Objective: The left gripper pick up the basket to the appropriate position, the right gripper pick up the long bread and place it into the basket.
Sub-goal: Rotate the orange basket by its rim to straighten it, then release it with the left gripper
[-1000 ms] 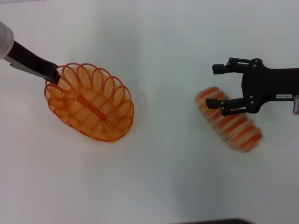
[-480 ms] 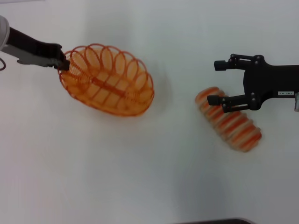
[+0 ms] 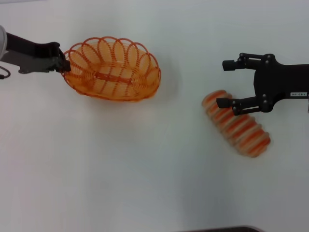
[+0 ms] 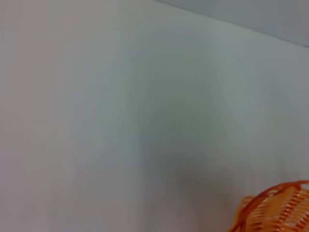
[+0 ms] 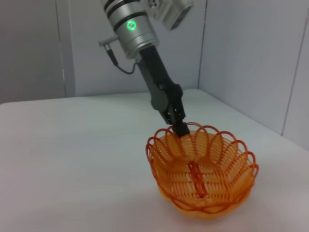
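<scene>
in your head view the left gripper (image 3: 62, 63) comes in from the upper left of the frame and is clamped on the scalloped rim at the left end of the basket (image 3: 113, 69). the basket sits in the upper left-centre of the frame, its open mouth facing up. the right wrist view shows the same hold from across the table (image 5: 72, 159) — the black fingers (image 5: 179, 126) pinch the far rim of the basket (image 5: 202, 173), which is in the lower right of that frame.

the right gripper (image 3: 231, 83) is at the right of the head view, jaws spread wide and holding nothing — its lower finger lies over the upper end of the long bread (image 3: 236, 123). the bread lies diagonally on the table at centre right, well apart from the basket.

in the left wrist view only a sliver of the basket (image 4: 277, 210) shows, at the lower right corner.
</scene>
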Controlling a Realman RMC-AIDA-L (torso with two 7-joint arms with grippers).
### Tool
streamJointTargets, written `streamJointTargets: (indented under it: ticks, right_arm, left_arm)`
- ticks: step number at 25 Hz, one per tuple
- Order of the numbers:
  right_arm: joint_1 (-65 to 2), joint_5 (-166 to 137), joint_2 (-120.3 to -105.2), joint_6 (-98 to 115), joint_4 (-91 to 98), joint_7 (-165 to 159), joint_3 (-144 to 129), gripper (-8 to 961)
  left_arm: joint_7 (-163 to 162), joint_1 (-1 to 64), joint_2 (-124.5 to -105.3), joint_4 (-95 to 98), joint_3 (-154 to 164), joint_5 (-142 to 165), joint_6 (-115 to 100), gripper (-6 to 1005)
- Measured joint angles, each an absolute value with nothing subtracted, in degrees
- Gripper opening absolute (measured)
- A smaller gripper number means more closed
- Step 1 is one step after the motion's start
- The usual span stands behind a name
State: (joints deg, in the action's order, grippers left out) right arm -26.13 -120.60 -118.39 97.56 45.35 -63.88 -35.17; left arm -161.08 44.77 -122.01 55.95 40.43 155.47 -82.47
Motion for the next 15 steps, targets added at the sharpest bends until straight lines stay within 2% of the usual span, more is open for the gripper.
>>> streamJointTargets:
  ticks: [6,15]
  right_arm:
    - [-26.1,-120.8,-118.25,96.5,45.3,-62.8,-35.3,927]
    - [-26.1,-120.9,-117.42,96.4,45.1,-61.6,-35.4,927]
  left_arm:
    - [-163.7,42.3,-123.55,56.0,39.4,153.1,-79.3,88]
    - [-164.8,39.9,-124.09,55.0,39.8,149.0,-77.6,100]
